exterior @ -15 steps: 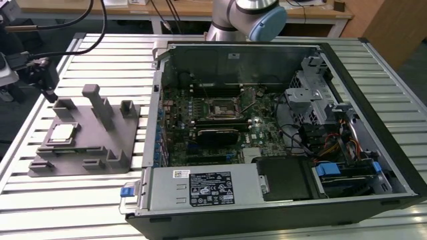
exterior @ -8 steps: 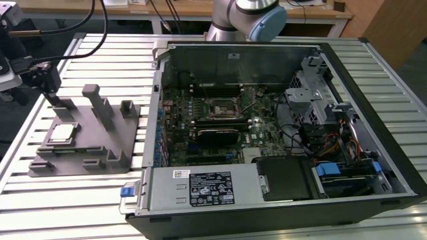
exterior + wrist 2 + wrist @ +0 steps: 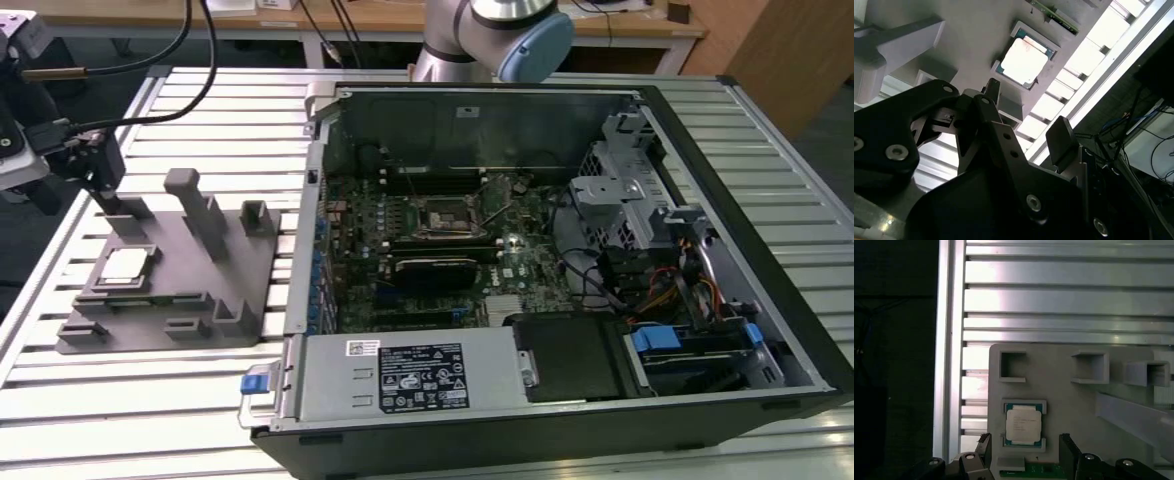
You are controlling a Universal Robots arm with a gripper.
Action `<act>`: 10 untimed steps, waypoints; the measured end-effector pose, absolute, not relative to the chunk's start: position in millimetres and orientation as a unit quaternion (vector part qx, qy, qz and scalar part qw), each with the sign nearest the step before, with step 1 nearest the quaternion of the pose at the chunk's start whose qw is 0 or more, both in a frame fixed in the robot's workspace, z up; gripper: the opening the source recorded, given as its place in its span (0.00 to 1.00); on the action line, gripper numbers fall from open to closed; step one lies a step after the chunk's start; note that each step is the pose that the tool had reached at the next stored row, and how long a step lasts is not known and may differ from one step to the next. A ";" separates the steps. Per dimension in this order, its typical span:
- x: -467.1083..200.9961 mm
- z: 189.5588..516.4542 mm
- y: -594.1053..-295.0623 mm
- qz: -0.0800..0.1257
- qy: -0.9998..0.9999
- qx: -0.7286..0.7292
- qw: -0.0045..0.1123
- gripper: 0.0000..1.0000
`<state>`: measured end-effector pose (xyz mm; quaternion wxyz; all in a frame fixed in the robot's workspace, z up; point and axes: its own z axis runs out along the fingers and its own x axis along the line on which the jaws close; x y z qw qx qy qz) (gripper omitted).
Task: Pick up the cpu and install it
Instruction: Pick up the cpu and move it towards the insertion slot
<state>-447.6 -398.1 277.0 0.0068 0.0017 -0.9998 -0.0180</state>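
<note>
The cpu (image 3: 124,265), a small square chip with a pale metal top, lies flat in a recess of the grey fixture (image 3: 200,300) on the exterior view's left. Both wrist views show it too: cpu (image 3: 1023,62), cpu (image 3: 1024,423). My gripper (image 3: 107,198) hangs over the fixture's far end, a little above and beyond the chip. In both wrist views its black fingers (image 3: 985,446) stand apart, and the gripper (image 3: 1026,117) is open with nothing between them. In the first wrist view the chip lies just ahead of the gripper (image 3: 1025,449), in line with the gap.
An open computer case (image 3: 694,200) lies on the slatted metal table (image 3: 160,400), on the exterior view's right. Its motherboard socket (image 3: 441,215) faces up, a black finned block (image 3: 434,270) just in front. Upright posts (image 3: 200,205) rise from the fixture. A green board strip (image 3: 1029,471) lies beside the chip.
</note>
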 end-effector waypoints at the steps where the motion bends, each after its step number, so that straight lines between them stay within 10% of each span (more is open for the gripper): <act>1: -447.6 276.0 -398.1 -0.018 -1.000 0.002 0.007 0.64; 10: -447.6 264.6 -398.2 -0.018 -1.000 0.002 0.007 0.64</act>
